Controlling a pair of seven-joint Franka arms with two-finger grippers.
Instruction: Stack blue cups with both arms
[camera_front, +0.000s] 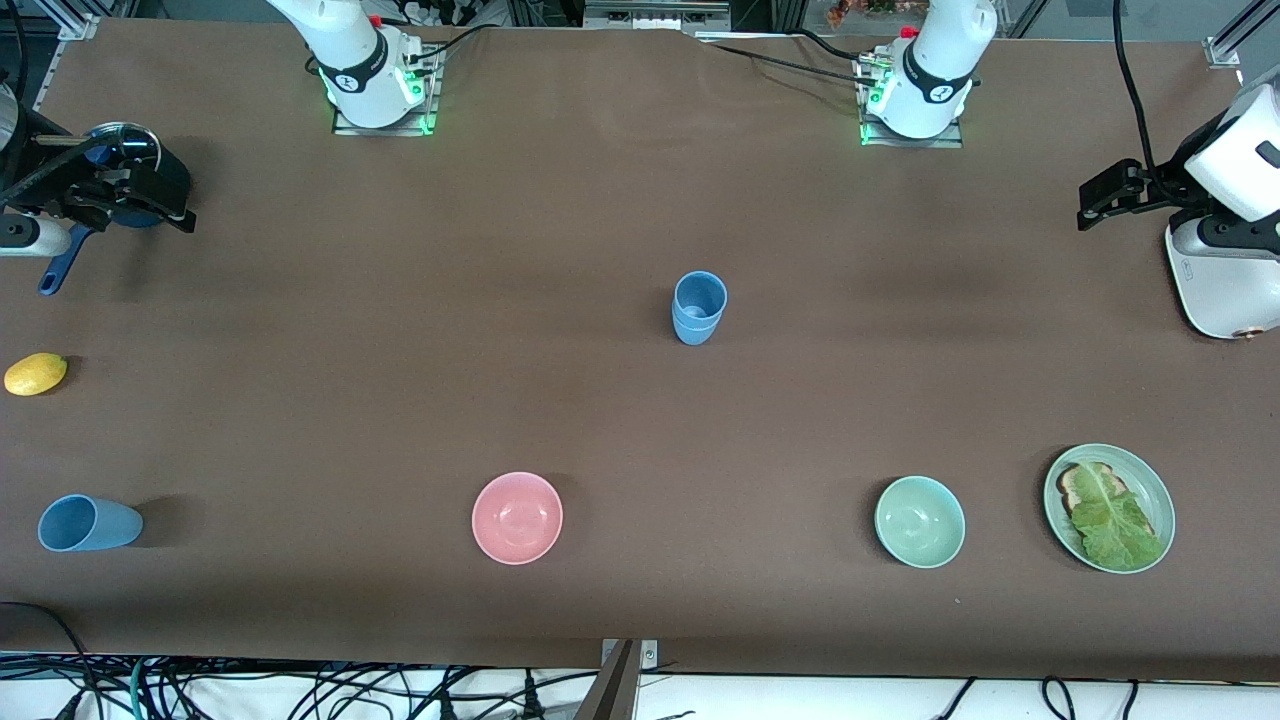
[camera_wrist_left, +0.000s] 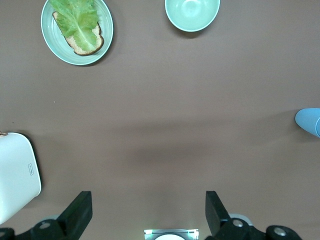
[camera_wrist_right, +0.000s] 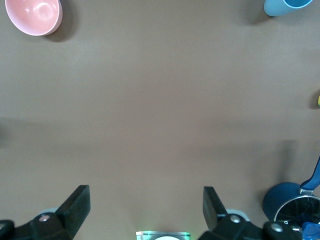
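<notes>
A blue cup stack (camera_front: 698, 307) stands at the table's middle; it looks like one cup nested in another. Its edge shows in the left wrist view (camera_wrist_left: 310, 121). A single blue cup (camera_front: 88, 523) sits near the front camera at the right arm's end and also shows in the right wrist view (camera_wrist_right: 289, 6). My right gripper (camera_front: 150, 195) is open and empty, up over the dark-blue pot (camera_front: 120, 170); in its wrist view (camera_wrist_right: 146, 210) bare table lies between the fingers. My left gripper (camera_front: 1105, 198) is open and empty beside the white toaster (camera_front: 1220, 280), with bare table below (camera_wrist_left: 148, 210).
A pink bowl (camera_front: 517, 517), a green bowl (camera_front: 919, 521) and a green plate (camera_front: 1150, 480) with toast and lettuce line the edge nearest the front camera. A lemon (camera_front: 35, 373) lies at the right arm's end. The pot's handle (camera_front: 62, 268) sticks out toward the lemon.
</notes>
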